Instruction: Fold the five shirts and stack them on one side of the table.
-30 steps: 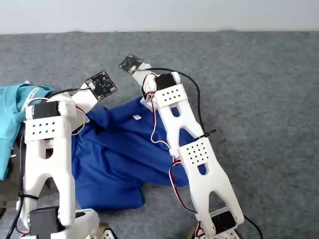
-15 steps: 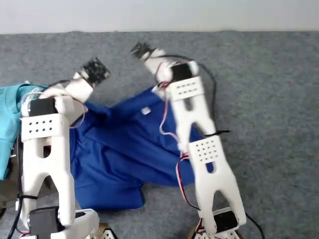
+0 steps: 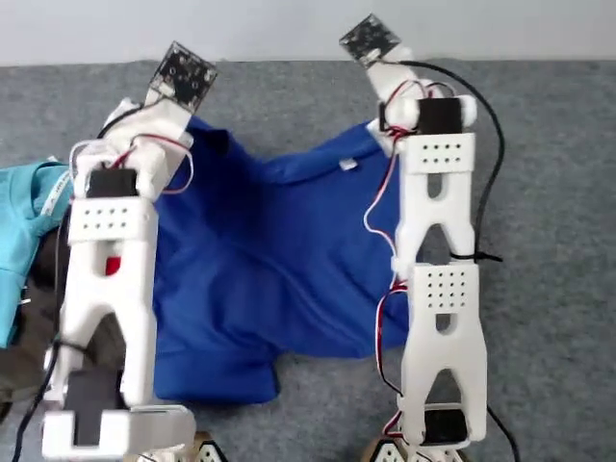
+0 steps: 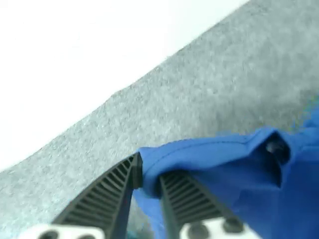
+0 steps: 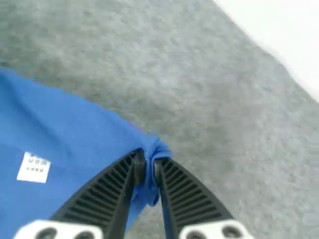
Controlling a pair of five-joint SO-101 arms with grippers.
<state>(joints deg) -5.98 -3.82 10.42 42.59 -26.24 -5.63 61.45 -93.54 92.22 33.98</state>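
Our blue shirt (image 3: 269, 250) lies spread across the grey worktop (image 3: 539, 192). We have the left pincer (image 4: 148, 172) clamped tight on its far edge, and the right pincer (image 5: 148, 162) pinching that edge farther along. A teal shirt (image 3: 24, 212) lies at the worktop's left side.

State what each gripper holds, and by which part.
Both hold the blue shirt. The left gripper pinches a fold of its far edge, and the right gripper pinches a corner of that edge.

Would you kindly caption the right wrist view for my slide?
Right gripper shut on the blue shirt over the grey table.
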